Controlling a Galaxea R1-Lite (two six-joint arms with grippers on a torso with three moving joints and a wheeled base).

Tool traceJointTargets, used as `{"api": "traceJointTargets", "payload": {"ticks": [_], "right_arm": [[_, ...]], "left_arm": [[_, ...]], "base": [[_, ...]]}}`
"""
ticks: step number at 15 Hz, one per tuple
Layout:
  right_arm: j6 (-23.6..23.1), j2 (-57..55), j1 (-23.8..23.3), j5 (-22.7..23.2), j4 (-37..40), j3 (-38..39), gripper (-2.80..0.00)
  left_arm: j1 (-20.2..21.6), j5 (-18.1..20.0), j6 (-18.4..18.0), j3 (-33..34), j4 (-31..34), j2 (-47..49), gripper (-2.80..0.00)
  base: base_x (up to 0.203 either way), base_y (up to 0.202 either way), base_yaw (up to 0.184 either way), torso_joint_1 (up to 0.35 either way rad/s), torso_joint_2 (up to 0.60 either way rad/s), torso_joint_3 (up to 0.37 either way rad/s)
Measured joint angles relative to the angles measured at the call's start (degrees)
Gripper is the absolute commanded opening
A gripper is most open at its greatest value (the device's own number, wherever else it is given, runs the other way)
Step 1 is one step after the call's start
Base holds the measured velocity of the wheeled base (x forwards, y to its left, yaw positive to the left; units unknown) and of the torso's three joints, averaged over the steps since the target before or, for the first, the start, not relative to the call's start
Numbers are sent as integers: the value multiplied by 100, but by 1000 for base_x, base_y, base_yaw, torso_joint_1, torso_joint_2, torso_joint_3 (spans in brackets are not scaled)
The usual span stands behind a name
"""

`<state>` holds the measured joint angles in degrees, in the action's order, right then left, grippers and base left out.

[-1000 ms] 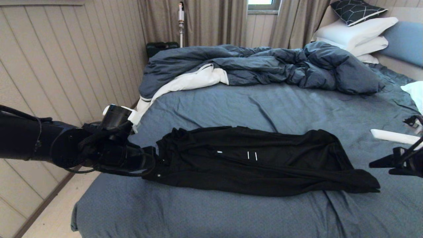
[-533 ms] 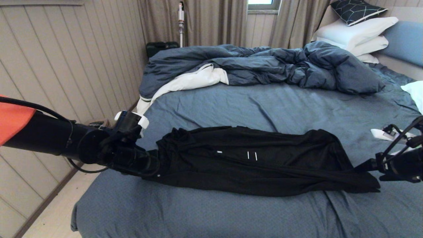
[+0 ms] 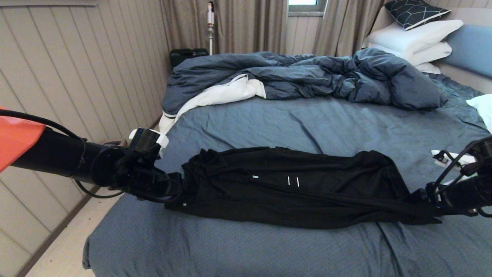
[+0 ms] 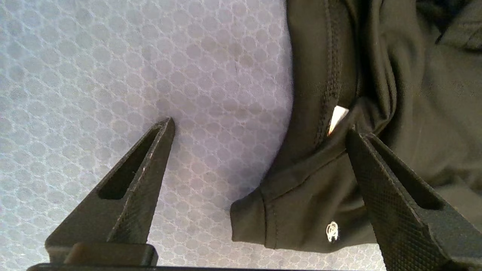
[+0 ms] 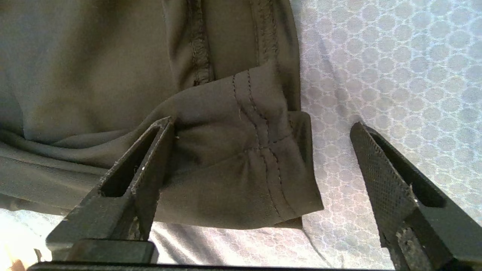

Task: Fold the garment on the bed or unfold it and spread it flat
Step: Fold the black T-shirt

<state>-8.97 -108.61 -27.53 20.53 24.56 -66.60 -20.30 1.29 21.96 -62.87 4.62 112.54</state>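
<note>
The garment (image 3: 300, 188) is a black shirt lying in a long rumpled band across the bed (image 3: 269, 123), two short white lines on its top. My left gripper (image 3: 175, 184) is low at its left end. In the left wrist view that gripper (image 4: 260, 128) stands open; a hemmed corner (image 4: 301, 210) with a small white logo lies between the fingers, unclamped. My right gripper (image 3: 426, 196) is at the garment's right end. It is open (image 5: 262, 124) too, one finger resting on the cloth and a stitched hem corner (image 5: 233, 169) inside the gap.
A rumpled dark blue duvet (image 3: 307, 77) with white lining fills the far side of the bed. White pillows (image 3: 419, 38) are stacked at the far right. A white object (image 3: 442, 157) lies on the sheet by the right arm. Wall and floor (image 3: 61, 246) border the left.
Both arms have come down and in toward the garment's two ends; the right gripper has moved from off the edge onto the right corner. The garment has not moved.
</note>
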Motion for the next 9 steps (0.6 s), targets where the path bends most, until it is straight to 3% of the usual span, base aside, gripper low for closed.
{"api": "traceJointTargets", "payload": {"ticks": [7, 8, 9], "right_arm": [[-1, -177, 150, -31, -12, -103, 0], [-1, -189, 170, -36, -12, -101, -70], [-3, -199, 185, -43, -16, -90, -280]], "left_arm": [[-221, 24, 55, 69, -18, 170, 0], [-260, 27, 59, 87, -27, 189, 0], [-292, 27, 62, 108, -30, 204, 0]], "base": [[0, 0, 0, 0, 0, 0], [0, 0, 0, 0, 0, 0], [0, 0, 0, 0, 0, 0]]}}
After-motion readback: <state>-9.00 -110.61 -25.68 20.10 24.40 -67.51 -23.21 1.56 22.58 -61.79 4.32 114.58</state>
